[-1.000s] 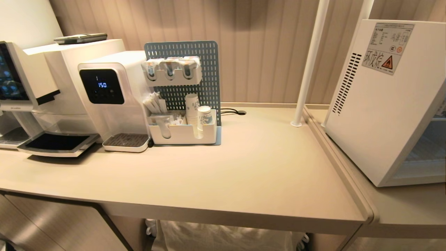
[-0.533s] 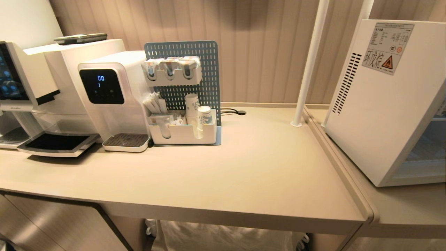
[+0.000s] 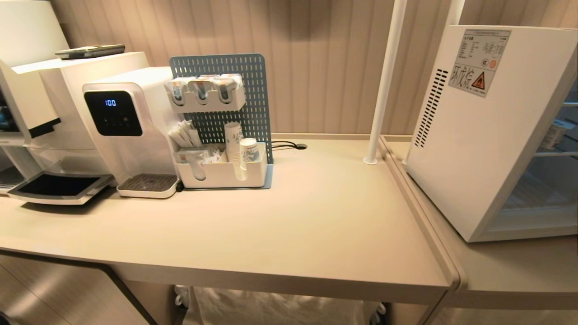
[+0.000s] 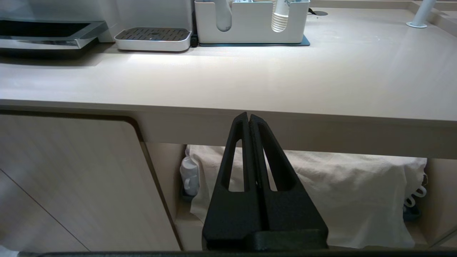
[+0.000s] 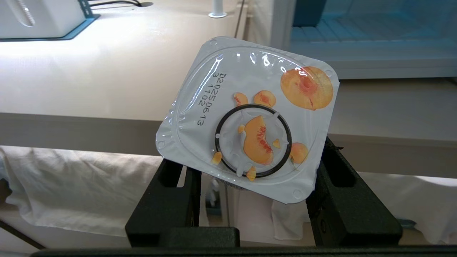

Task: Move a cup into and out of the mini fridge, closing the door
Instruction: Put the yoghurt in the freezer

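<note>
Your fridge (image 3: pixel 487 135) sits at two o'clock on the counter (image 3: pixel 280 225), interior exposed. Right gripper (image 5: pixel 250 171), below counter height, clamps the peach cup (image 5: pixel 250 114) half-wide; lift it level before approaching. Left gripper (image 4: pixel 249 119) hangs closed, empty.

The whole scene is seen shifted leftward, so more of the white boxy mini fridge (image 3: pixel 478 131) interior is revealed; the white water dispenser's display (image 3: pixel 110 103) reads differently.

The cup (image 5: pixel 250 117) has a glossy, crinkled foil lid printed with peaches. The counter (image 3: pixel 316 225) looks smooth and matt. White cloth (image 4: pixel 339 192) lies creased beneath it.
</note>
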You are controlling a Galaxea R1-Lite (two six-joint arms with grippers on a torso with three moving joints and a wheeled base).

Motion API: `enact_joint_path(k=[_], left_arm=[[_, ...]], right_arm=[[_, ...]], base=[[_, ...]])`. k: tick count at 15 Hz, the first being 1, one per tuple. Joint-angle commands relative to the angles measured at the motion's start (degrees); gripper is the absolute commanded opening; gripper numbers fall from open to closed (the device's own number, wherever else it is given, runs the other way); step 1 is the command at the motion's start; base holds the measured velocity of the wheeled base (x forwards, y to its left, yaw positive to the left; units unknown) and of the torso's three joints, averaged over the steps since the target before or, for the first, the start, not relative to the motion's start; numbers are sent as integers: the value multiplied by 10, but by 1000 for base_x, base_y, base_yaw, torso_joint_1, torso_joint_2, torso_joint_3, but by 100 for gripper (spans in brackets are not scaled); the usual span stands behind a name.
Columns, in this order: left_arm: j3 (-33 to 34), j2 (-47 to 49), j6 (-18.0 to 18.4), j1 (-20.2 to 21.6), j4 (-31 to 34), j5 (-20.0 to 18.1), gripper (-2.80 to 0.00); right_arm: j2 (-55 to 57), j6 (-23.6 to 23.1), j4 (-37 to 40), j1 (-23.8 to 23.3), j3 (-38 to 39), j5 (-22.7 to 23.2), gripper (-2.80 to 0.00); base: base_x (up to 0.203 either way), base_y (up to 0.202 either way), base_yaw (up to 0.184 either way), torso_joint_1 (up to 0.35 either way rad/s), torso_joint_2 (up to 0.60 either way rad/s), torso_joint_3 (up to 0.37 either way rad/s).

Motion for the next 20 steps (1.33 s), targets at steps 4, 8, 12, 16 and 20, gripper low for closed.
enact_joint_path(k=[4,8,12,16,20], left_arm=[[0,0,0,0,0,0,-280],[0,1,0,0,0,0,-280],[0,1,0,0,0,0,-280],[0,1,0,0,0,0,-280],[0,1,-1,0,-1,0,-280]], right_arm=[[2,-1,1,-1,-1,0,-280],[1,-1,1,0,-1,0,-280],[1,-1,1,-1,-1,0,-280],[1,-1,1,0,-1,0,-280],[1,-1,0,-1,-1,0,-280]], base=[[0,-196,-2,2,0,-1],[0,-193,0,1,4,3],[0,-197,-1,3,3,4],[0,-194,-2,0,3,1],[0,-193,-2,3,4,3]])
